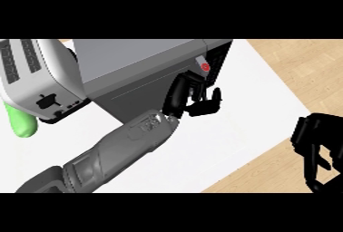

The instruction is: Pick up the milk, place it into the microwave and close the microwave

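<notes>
The microwave (pixel 137 59) stands at the back of the white counter, with a grey top, a dark front and a red button (pixel 205 67) on its right-hand panel. Its door looks flush with the front. My left hand (pixel 189 96) comes in on a long forearm from the lower left. Its curled fingers lie against the right part of the dark door, just below the button panel, and the thumb sticks out to the right. It holds nothing. My right hand (pixel 316 147) rests at the right edge with relaxed fingers. No milk shows anywhere in the view.
A white toaster (pixel 40 77) stands left of the microwave, close against its side. A green object (pixel 21 122) pokes out below the toaster at the left edge. The white counter mat (pixel 221 136) ends on a wooden top (pixel 275 163) at the right.
</notes>
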